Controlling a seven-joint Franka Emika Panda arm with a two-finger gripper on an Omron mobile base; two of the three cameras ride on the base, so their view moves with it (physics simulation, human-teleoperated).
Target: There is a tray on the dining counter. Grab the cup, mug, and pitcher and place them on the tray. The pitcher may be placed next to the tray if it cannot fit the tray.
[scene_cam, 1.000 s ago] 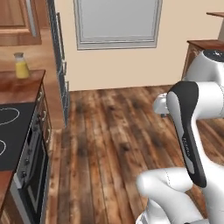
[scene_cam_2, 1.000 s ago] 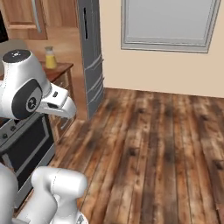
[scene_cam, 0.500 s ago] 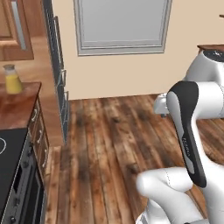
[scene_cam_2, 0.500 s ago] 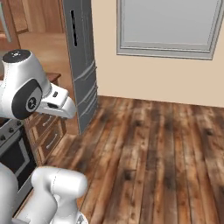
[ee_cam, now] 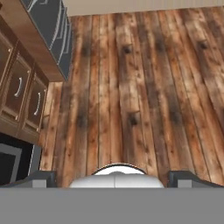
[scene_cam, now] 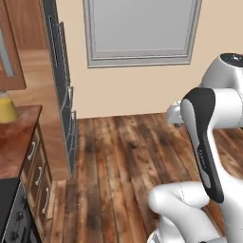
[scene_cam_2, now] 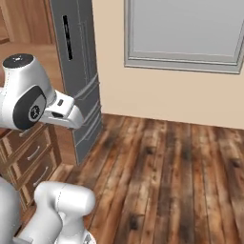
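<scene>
The pitcher (scene_cam: pixel 6 108) shows at the far left edge of the left base view, with only its yellow lower body in frame. It stands on the narrow wood countertop (scene_cam: pixel 19 135) beside the black stovetop (scene_cam: pixel 8 206). My gripper (ee_cam: pixel 114 177) hangs over bare wooden floor, far from the pitcher. Its two dark fingertips (ee_cam: pixel 42 177) stand wide apart at the bottom of the hand view, open, with nothing between them. The tray, the dining counter, the cup and the mug are out of view.
A tall dark grey fridge (scene_cam: pixel 61 80) (scene_cam_2: pixel 78 71) stands against the beige wall beside a framed window (scene_cam: pixel 142 31). Wooden drawers (scene_cam: pixel 35 171) (ee_cam: pixel 22 92) and an oven front (ee_cam: pixel 13 162) line the left side. Plank floor (scene_cam_2: pixel 171 176) stretches ahead and to the right.
The whole picture has shifted: the base has moved, so the fridge, counter and pitcher slid left and grew larger. The arm's pose and the open gripper look unchanged.
</scene>
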